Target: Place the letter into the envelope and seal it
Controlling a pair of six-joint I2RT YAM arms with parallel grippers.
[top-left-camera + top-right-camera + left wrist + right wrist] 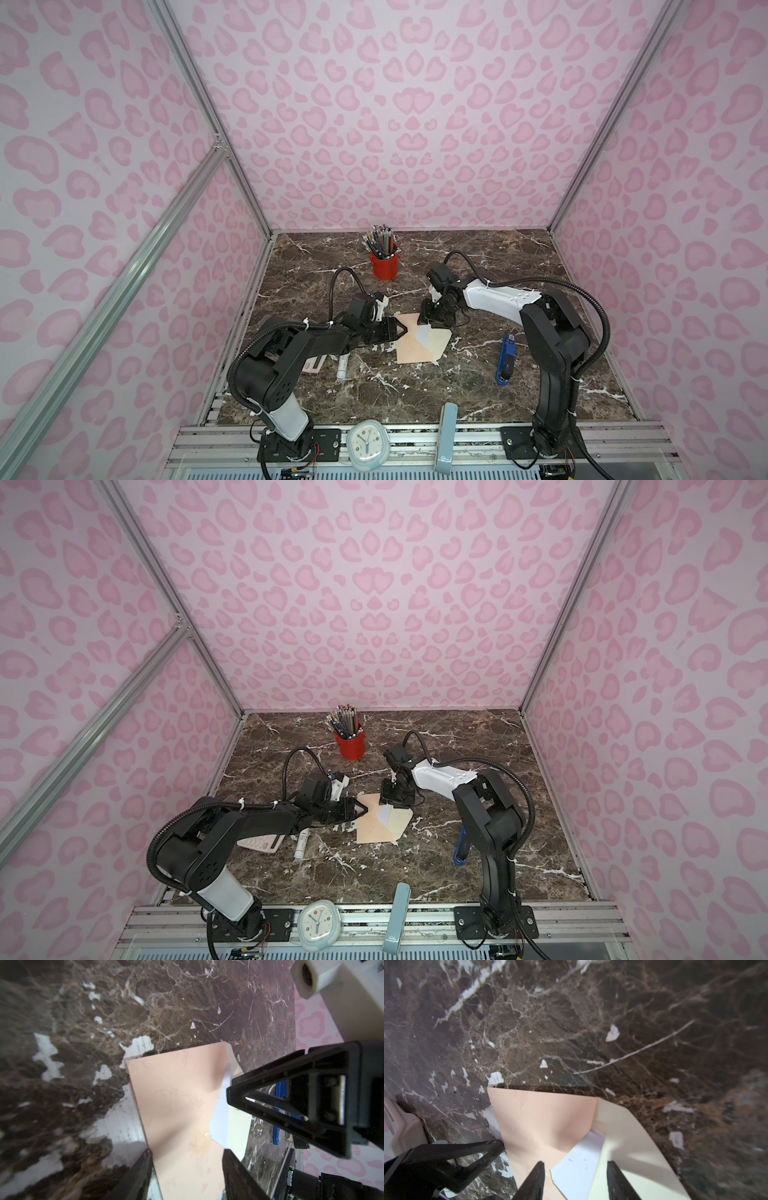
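The peach envelope (409, 349) lies flat at the middle of the marble table (415, 395), its cream flap (438, 343) opened toward 3 o'clock. The white letter (423, 333) is mostly tucked in; only a wedge is seen at the mouth. The left gripper (401, 330) is held at the envelope's 10 o'clock edge, jaws spread, nothing pinched. The right gripper (428, 323) is poised at 12 o'clock over the letter, jaws likewise apart. The wedge is best pushed toward 9 o'clock with the body pinned, so that the pocket is not dragged or the sheet creased.
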